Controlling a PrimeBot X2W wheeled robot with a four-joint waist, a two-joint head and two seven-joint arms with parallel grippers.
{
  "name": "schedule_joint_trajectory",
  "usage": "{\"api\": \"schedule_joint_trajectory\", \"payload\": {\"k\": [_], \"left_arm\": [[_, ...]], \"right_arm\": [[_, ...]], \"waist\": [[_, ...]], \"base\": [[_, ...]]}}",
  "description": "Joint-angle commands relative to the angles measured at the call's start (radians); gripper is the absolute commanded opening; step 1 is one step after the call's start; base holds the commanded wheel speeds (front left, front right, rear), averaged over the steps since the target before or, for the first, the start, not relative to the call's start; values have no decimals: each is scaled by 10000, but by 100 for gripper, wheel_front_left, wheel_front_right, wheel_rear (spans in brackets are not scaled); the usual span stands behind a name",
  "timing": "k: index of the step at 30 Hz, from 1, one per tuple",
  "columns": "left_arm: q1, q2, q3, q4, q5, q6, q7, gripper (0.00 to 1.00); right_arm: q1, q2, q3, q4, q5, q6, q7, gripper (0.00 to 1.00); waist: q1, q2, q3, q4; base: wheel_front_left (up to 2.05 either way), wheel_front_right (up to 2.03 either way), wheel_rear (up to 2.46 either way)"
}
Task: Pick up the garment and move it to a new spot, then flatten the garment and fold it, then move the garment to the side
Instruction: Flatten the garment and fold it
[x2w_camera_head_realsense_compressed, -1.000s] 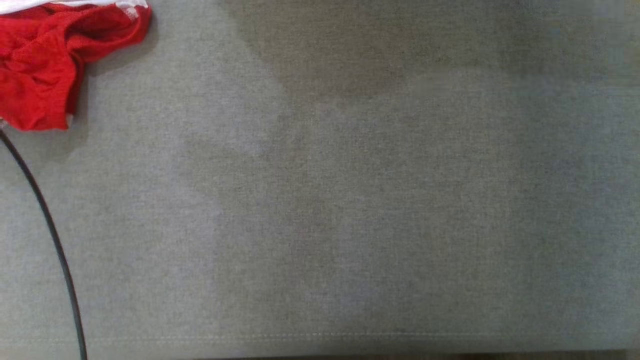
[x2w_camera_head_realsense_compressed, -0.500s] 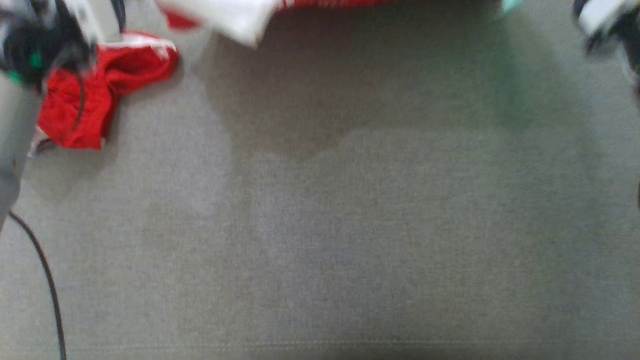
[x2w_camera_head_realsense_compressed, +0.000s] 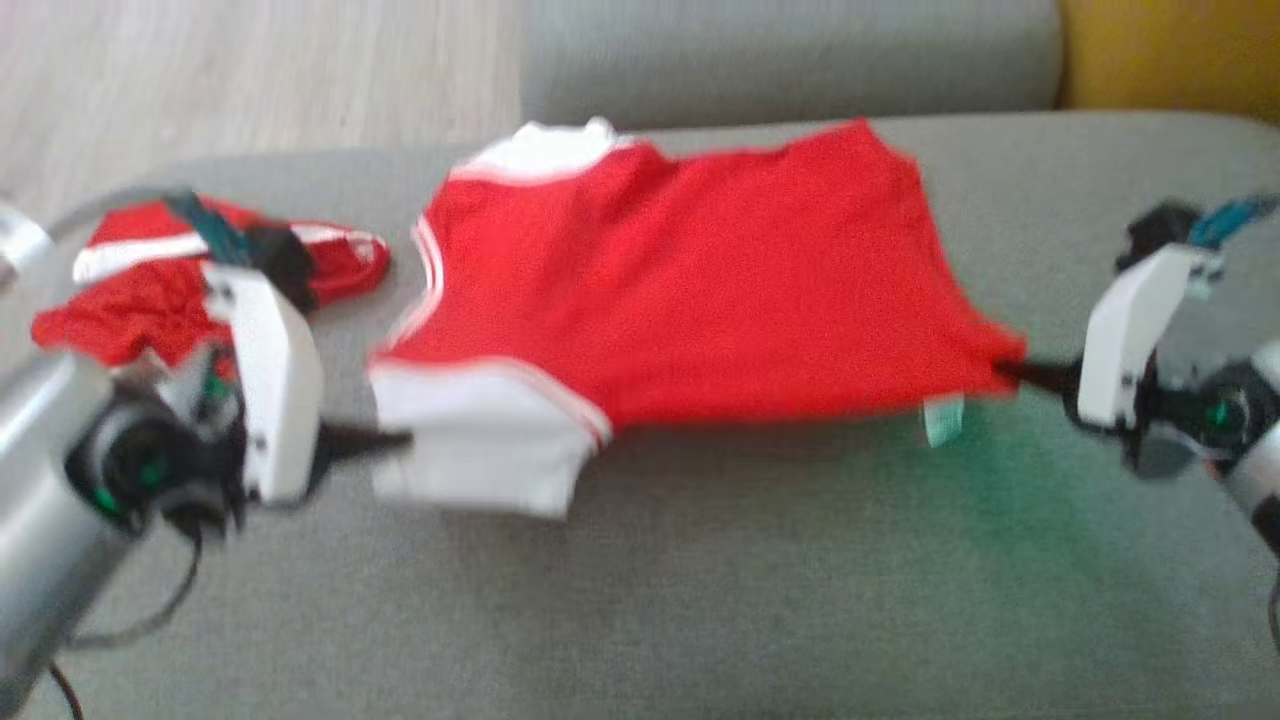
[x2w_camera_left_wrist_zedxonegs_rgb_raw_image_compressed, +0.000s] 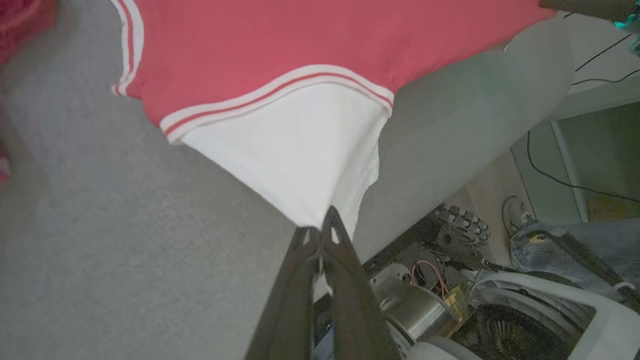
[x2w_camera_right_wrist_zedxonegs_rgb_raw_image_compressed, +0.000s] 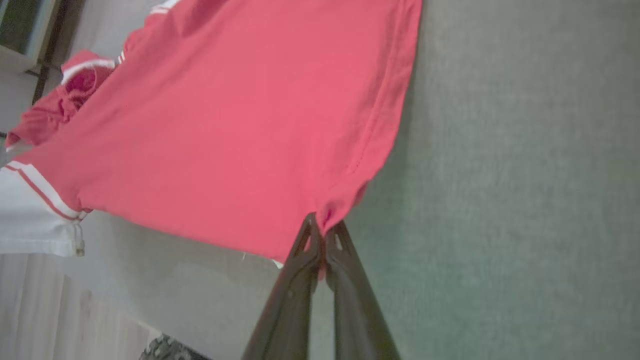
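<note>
The garment (x2w_camera_head_realsense_compressed: 680, 290), a red T-shirt with white sleeves, hangs stretched sideways just above the grey sofa seat (x2w_camera_head_realsense_compressed: 700, 600). My left gripper (x2w_camera_head_realsense_compressed: 395, 438) is shut on the edge of its white sleeve (x2w_camera_left_wrist_zedxonegs_rgb_raw_image_compressed: 300, 160); the left wrist view shows the left gripper (x2w_camera_left_wrist_zedxonegs_rgb_raw_image_compressed: 320, 231) with its tips pinching the cloth. My right gripper (x2w_camera_head_realsense_compressed: 1010, 372) is shut on the red hem corner, and the right wrist view shows the right gripper (x2w_camera_right_wrist_zedxonegs_rgb_raw_image_compressed: 322, 226) closed on the bunched garment (x2w_camera_right_wrist_zedxonegs_rgb_raw_image_compressed: 225, 125). A small white tag (x2w_camera_head_realsense_compressed: 942, 420) dangles below the hem.
A second, crumpled red and white garment (x2w_camera_head_realsense_compressed: 130, 300) lies on the seat at the far left, behind my left wrist. The sofa backrest (x2w_camera_head_realsense_compressed: 790, 60) and a yellow cushion (x2w_camera_head_realsense_compressed: 1170, 50) stand behind. Wooden floor (x2w_camera_head_realsense_compressed: 250, 80) lies beyond the left end. A person's shoe (x2w_camera_left_wrist_zedxonegs_rgb_raw_image_compressed: 517, 220) shows beside my base.
The head camera has tilted up, so the whole picture has shifted. The stretched garment and both grippers, earlier at the frame's top edge, now sit mid-picture.
</note>
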Motion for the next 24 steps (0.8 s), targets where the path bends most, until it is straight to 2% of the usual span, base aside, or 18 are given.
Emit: {"api": "schedule_joint_trajectory", "payload": {"k": [1,6,12,16,21,24], "left_arm": [[-251,675,469,-575,-127,196,124,0],[787,1317,292,-2191,-388,858,279,0],[1742,2201,12,-3663,-982,1387,963,0],[1984,2762,5,-4377,-1393,1714,1445,0],[1910,2959,124,-4743,-1604,1963,1664,0],[1560,2744,276,-4604,-1800,2067,1861,0]], "right_arm": [[146,-327,49,-275,121,-7,233,0],[865,-853,370,-939,298,-7,1154,0],[1545,-1771,598,-2081,185,-7,2139,0],[1800,-2157,508,-2704,163,-7,2806,0],[1853,-2398,114,-3324,72,-7,3401,0],[1601,-2321,-414,-3463,-167,-7,3658,0]], "waist": [[1,-1,-324,-139],[1,-1,-430,-220],[1,-1,-435,-323],[1,-1,-361,-350],[1,-1,-48,-288],[1,-1,364,-206]], "base": [[0,0,0],[0,0,0],[0,0,0],[0,0,0],[0,0,0],[0,0,0]]}}
